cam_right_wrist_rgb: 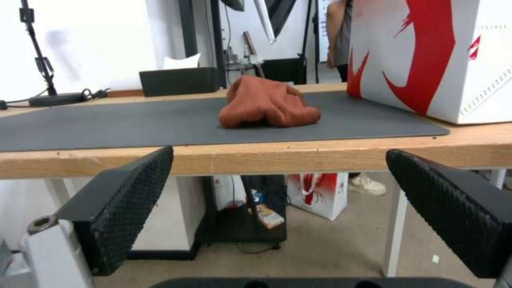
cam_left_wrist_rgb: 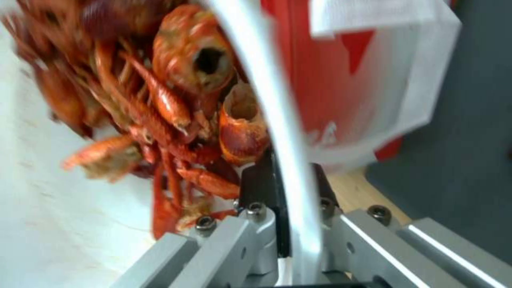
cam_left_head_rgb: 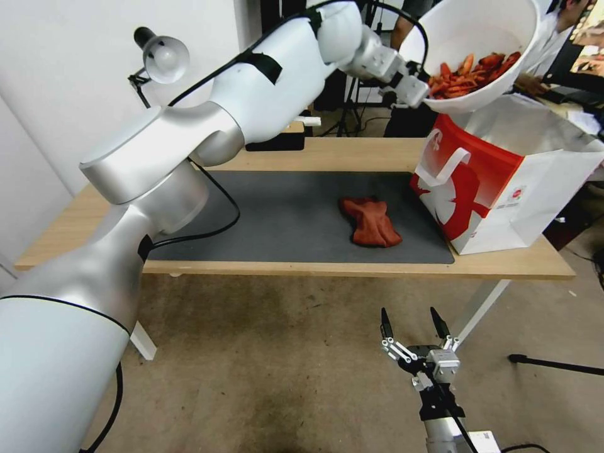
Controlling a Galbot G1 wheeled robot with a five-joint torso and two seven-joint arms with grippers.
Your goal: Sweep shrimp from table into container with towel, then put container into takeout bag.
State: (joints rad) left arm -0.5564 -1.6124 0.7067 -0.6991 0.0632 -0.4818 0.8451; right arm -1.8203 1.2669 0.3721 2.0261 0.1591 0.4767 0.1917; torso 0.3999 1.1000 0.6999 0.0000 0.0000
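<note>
Glossy curled shrimp [cam_left_wrist_rgb: 160, 104] against smooth container [cam_left_wrist_rgb: 283, 120] rim

Towel [cam_left_head_rgb: 370, 221] on table [cam_left_head_rgb: 302, 267], left of takeout bag [cam_left_head_rgb: 503, 189].

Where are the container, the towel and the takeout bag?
container [cam_left_head_rgb: 478, 28]: head view, white inner wall.
towel [cam_left_head_rgb: 371, 221]: head view, middle of the cloth.
takeout bag [cam_left_head_rgb: 478, 182]: head view, red side panel.

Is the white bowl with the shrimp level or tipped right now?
Tipped. The container, held by its rim in the left gripper above the takeout bag, leans toward the camera, shrimp piled low.
</note>
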